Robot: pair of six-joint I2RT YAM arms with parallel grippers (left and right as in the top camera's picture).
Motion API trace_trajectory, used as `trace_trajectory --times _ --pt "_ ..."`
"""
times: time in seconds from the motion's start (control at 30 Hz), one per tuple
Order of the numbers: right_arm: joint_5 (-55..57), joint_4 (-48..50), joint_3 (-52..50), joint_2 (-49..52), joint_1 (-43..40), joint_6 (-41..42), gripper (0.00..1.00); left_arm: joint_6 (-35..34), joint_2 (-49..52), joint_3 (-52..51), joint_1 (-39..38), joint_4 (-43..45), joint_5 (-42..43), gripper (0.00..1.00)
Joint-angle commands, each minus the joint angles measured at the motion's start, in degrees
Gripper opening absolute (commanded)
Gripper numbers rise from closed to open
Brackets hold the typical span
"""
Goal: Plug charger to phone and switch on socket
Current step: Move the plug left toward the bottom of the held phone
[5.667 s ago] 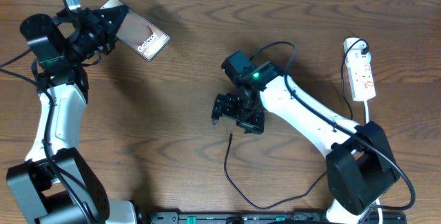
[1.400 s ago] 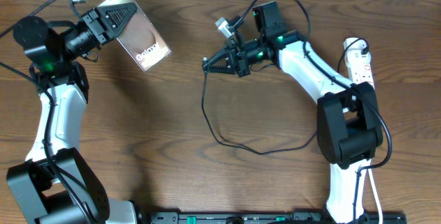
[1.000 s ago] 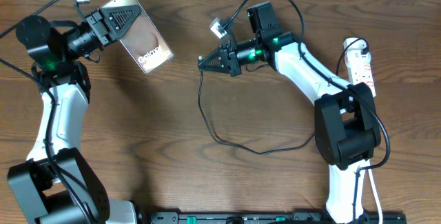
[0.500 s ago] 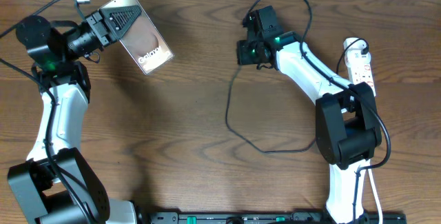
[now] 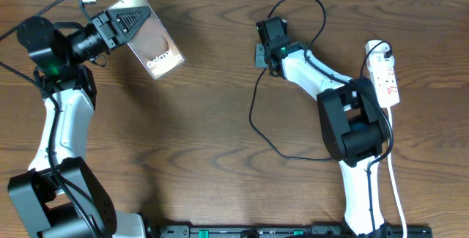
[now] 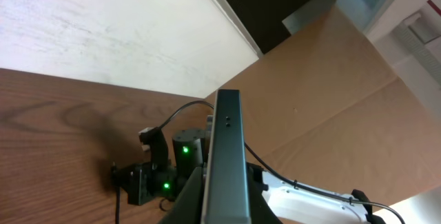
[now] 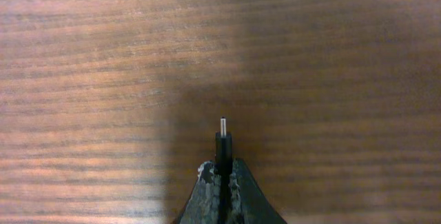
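At the far left, the left tool (image 5: 126, 20) is pinched on one end of the phone (image 5: 157, 47). It holds the phone tilted above the back-left part of the desk (image 5: 183, 165), with the mirrored "Galaxy" back facing up. From the left wrist camera the phone shows only as a thin grey edge. The fingers clamping it are cut off at the bottom of that picture, and the charging port cannot be made out. The phone sits as it did a second ago.

Toward the middle, the right tool (image 5: 261, 53) is well apart from the phone. From overhead its fingers are hidden under its own wrist. The right wrist camera shows them pressed together on the charger (image 5: 253, 113), with the plug tip (image 7: 222, 129) sticking out just past the fingertips and pointing at bare wood. A second ago this tool aimed leftward at the phone. Now it has turned away and drawn back to the right, and the cable's loop has shifted right with it. The cable curves across the desk and disappears beneath the right arm.

At the far right lies the socket (image 5: 385, 77), apart from both tools. Its switches are too small to read.
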Motion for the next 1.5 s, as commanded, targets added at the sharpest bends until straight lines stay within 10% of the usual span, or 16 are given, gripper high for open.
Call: trace_trajectory --times 0.0,0.37,0.83,1.2,1.47 --pt "1.4 1.9 -0.1 2.7 -0.2 1.1 0.02 0.4 -1.1 1.3 0.0 0.6 0.2 0.07" --pt "-9.2 1.2 0.0 2.9 -0.5 0.9 0.01 0.5 -1.1 1.3 0.0 0.6 0.4 0.07" --pt "-94.1 15.3 0.2 1.9 -6.1 -21.3 0.01 1.7 -1.1 1.3 0.0 0.7 0.4 0.07" --pt "-100.3 20.4 0.2 1.9 -3.3 -20.6 0.01 1.7 -1.1 1.3 -0.1 0.6 0.3 0.07" --pt "-100.3 38.1 0.2 1.9 1.1 -2.4 0.01 1.8 -1.1 1.3 -0.2 0.6 -3.2 0.07"
